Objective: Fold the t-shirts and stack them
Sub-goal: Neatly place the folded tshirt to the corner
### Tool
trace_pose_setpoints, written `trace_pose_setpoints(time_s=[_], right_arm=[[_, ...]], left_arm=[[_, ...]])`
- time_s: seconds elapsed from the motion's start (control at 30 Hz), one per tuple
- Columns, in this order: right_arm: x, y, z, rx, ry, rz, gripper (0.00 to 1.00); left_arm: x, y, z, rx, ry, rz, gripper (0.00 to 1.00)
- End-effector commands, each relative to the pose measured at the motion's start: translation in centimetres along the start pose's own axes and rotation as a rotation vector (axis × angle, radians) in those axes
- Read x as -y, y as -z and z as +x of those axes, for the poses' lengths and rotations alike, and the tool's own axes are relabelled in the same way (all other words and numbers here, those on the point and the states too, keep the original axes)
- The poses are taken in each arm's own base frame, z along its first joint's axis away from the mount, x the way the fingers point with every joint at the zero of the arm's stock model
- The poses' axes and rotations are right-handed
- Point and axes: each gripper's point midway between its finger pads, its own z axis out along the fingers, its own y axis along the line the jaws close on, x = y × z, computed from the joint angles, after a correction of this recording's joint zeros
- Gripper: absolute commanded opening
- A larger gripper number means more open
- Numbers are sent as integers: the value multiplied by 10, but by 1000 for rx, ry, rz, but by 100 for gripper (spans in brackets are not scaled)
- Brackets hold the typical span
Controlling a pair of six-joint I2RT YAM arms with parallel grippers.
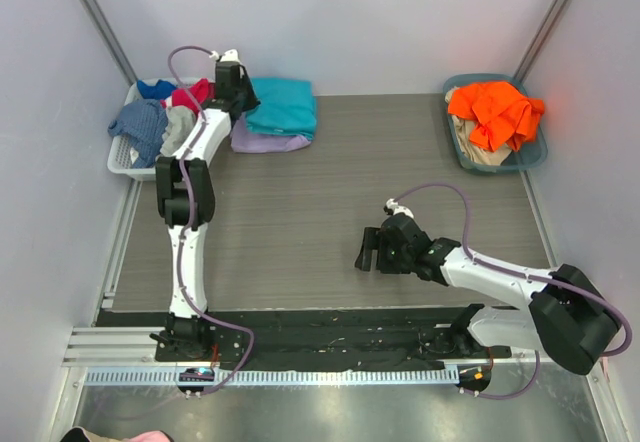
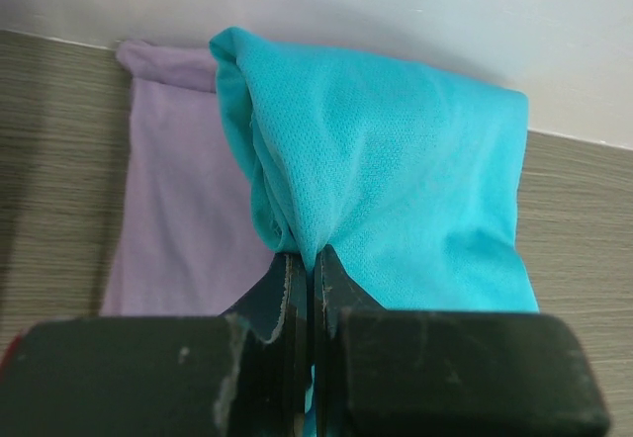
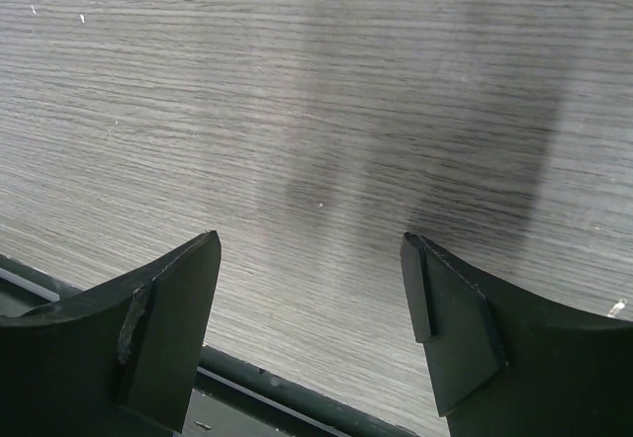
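**Left pinching teal shirt on stack, right idle and open**

Left gripper [image 2: 313, 261]: fingers pressed together on a fold of the teal t-shirt [image 2: 396, 180]. The cloth bunches into a ridge that runs straight into the jaws.

Teal t-shirt lies folded on top of the lavender t-shirt [image 2: 163, 210]. The lavender one sticks out from under it on the left in the wrist view, and along the near edge in the top view. The stack sits at the far left of the table [image 1: 330, 182], close to the back wall and just beside the white basket [image 1: 118, 165] holding red, blue and grey garments.

Right gripper [image 3: 312, 249]: fingers spread wide, nothing between them, over bare tabletop near the right-centre, well apart from the stack.

Orange garment [image 1: 495, 112] is heaped in the teal bin [image 1: 537, 155] at far right.
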Motion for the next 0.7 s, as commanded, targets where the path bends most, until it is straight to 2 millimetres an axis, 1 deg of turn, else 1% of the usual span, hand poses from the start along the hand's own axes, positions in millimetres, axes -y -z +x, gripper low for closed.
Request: trace_pose_setpoints(time_s=[0.0,0.2,0.4,0.53,0.57,0.67], right_arm=[[10,-4,13,-51,-17,42,82],[10,-5,12,-51,-20,44,82],[10,-6,12,-54,-20,46,82],[10,-8,13,-59,-18,47,82],[10,-8,12,-58,-20,48,82],[9,-9,12,-60,-20,50,82]], left_arm=[[-3,26,-54,116,-19,20,0],[-19,22,-43,98,-15,2,0],[-32,20,-40,91,-21,-17,0],[-42,18,-42,93,-25,-30,0],[-41,18,-41,84,-26,-7,0],[-46,17,-41,82,-26,-13,0]])
